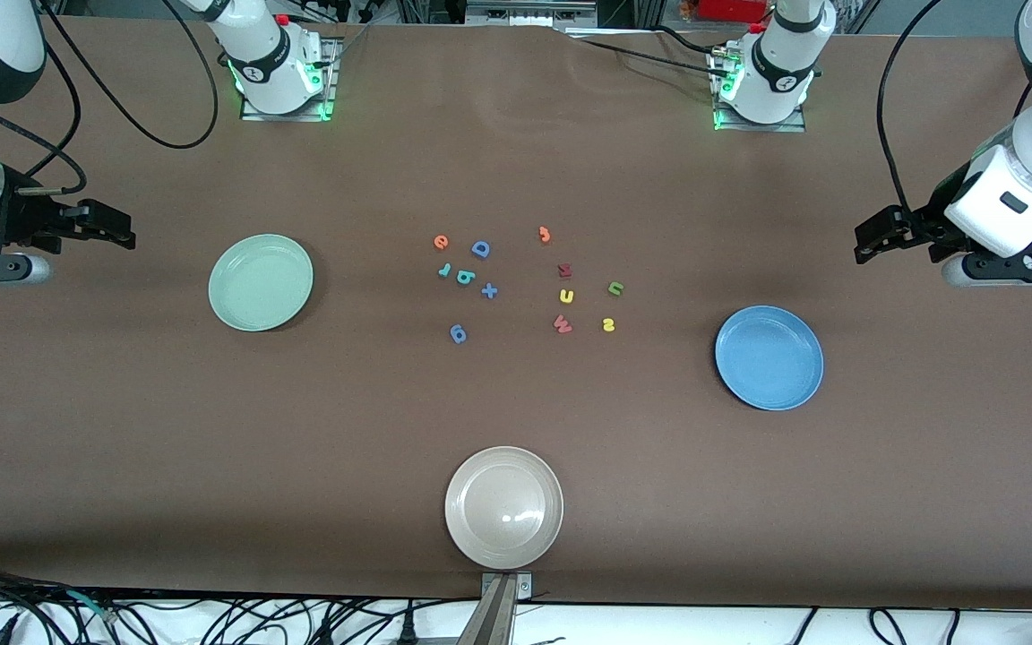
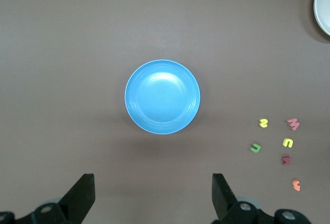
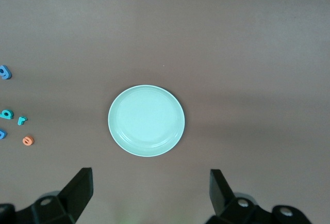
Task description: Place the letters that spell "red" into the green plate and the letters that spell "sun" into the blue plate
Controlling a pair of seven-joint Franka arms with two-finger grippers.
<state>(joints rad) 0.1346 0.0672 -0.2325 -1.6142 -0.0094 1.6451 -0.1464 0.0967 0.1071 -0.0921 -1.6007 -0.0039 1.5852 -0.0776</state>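
At mid-table: tiny orange foam "e" (image 1: 442, 241) lies nearer round mint-green plate (image 1: 261, 282) | right gripper (image 1: 108, 228) spread wide, closer arm | left gripper (image 1: 879, 235) spread wide, waiting

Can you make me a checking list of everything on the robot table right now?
Surface: brown table, flat.
Job's things: green plate and blue plate, both bare; orange e, teal r, teal d, yellow u, yellow s, green n loose mid-table.
Clutter: beige plate; blue D, red W, other spare letters.
Grippers: left gripper open above the blue plate's end; right gripper open above the green plate's end; both wait.
Cables: black cables by the bases.
Surroundings: metal rack and red box past the far edge, tangled cables past the near edge.
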